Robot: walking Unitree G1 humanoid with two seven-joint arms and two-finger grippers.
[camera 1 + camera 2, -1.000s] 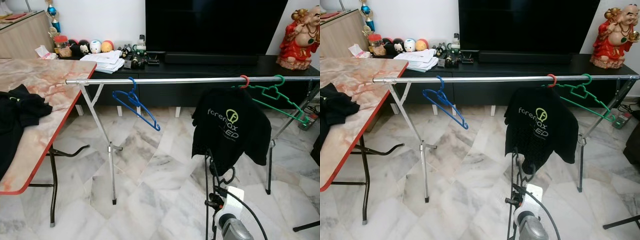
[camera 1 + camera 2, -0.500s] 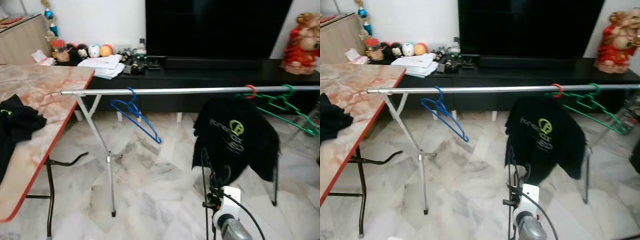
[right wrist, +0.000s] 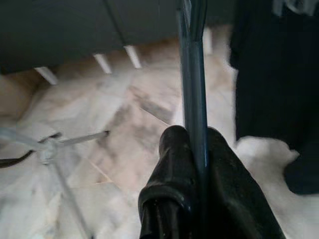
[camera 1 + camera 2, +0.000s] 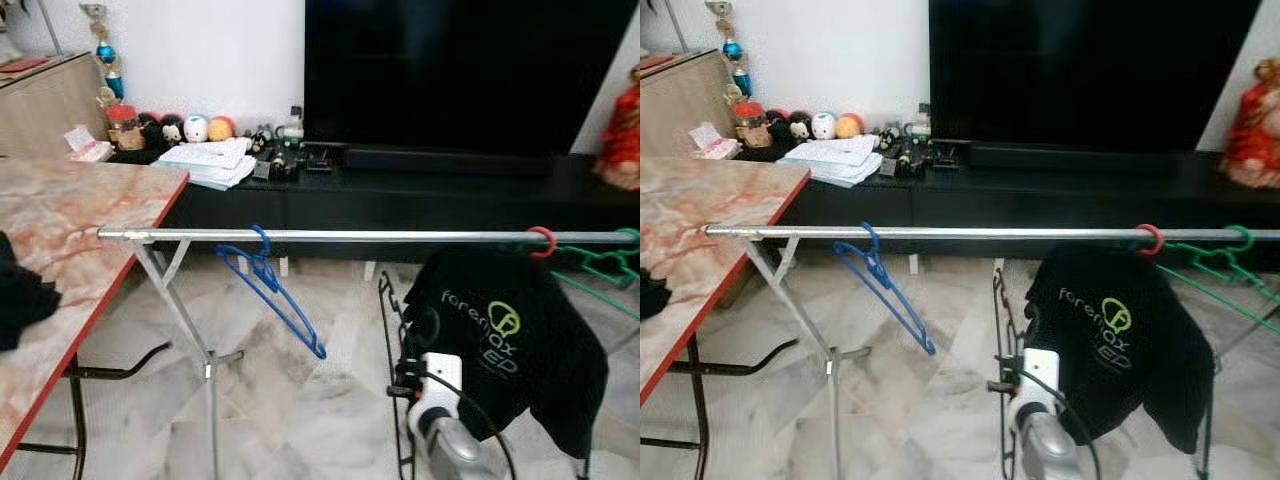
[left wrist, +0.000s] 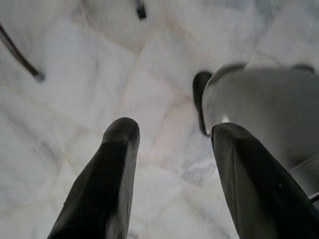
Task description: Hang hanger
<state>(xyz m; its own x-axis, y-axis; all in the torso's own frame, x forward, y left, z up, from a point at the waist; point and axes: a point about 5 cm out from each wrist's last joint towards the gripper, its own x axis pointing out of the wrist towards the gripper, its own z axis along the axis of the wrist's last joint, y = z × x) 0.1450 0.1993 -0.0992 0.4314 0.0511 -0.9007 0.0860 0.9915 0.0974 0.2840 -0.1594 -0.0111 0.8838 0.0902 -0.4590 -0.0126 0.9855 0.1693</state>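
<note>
Right arm has risen since the earlier frame; camera has also shifted. Right gripper (image 3: 192, 144) pinched tight on a black hanger (image 4: 390, 375), held upright near, just left of the black shirt (image 4: 510, 345). Rail (image 4: 350, 237) runs left to right above and beyond it. Three hangers on the rail: blue (image 4: 272, 290) at left, red (image 4: 541, 241) carrying the shirt, green (image 4: 605, 268) far right. Table (image 4: 70, 230) at left; TV cabinet (image 4: 400, 195) behind. Left gripper (image 5: 169, 144) hangs over the floor, fingers (image 5: 107, 179) spread apart.
</note>
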